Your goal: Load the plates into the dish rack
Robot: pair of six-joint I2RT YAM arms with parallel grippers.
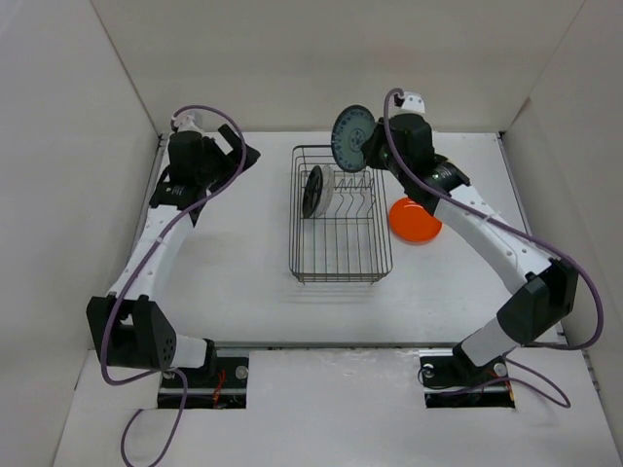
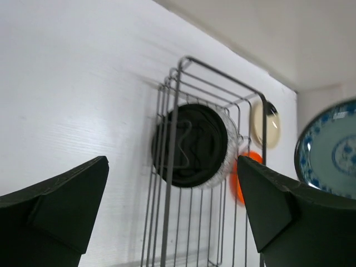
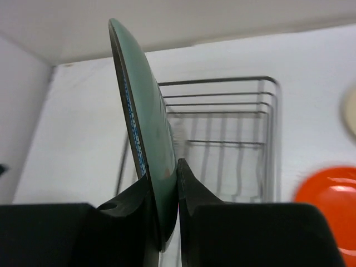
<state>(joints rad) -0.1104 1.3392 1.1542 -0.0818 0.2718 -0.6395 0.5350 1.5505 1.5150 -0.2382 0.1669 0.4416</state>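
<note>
The wire dish rack [image 1: 343, 255] stands mid-table. A black plate [image 1: 311, 192] and a pale grey-white plate [image 1: 328, 184] stand upright in its far left end. My right gripper [image 1: 374, 148] is shut on the rim of a teal plate [image 1: 351, 138], held on edge above the rack's far end; the right wrist view shows the jaws pinching the plate [image 3: 139, 111]. An orange plate [image 1: 414, 221] lies flat right of the rack. A cream plate [image 2: 265, 123] lies beyond it. My left gripper [image 1: 239, 156] is open and empty, left of the rack.
White walls enclose the table on the left, back and right. The right arm [image 1: 487, 229] arches over the table right of the rack, partly over the orange plate. Bare rack slots [image 1: 355, 219] lie right of the two standing plates.
</note>
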